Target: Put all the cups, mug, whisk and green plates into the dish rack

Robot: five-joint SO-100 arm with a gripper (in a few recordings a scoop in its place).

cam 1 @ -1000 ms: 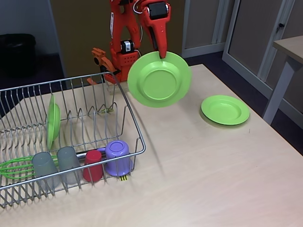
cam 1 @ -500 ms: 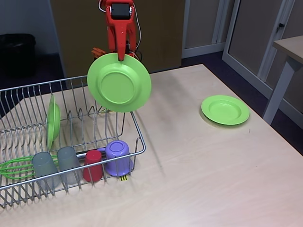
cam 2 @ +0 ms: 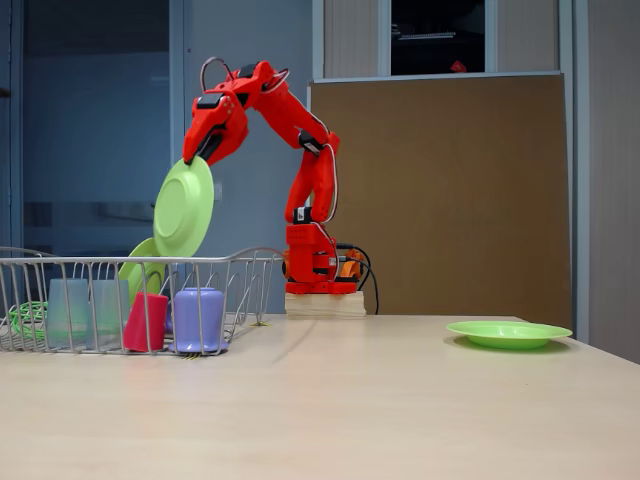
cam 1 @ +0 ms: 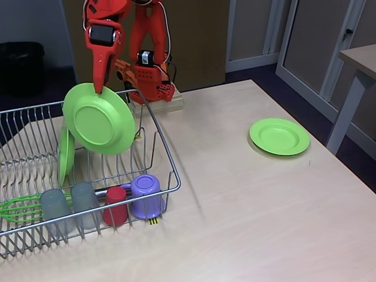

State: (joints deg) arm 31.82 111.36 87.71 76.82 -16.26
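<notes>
- Far left in both fixed views: whisk lying low inside the dish rack, green loops poking through the wires.
- Next along the rack's front row: two grey cups upside down, then the red cup, then the mug, also upside down, beside the striped tag.
- Standing on edge between prongs at the rack's back left: one green plate.
- Above it, hanging over the rack and tilted, clear of the wires: a second green plate, gripped at its top rim by the orange arm's jaws, clamped on the rim.
- Same held plate seen edge-on in a fixed view, above the rack's rim.
- Far right: third green plate lying flat on the pale surface, well apart from the rack.
</notes>
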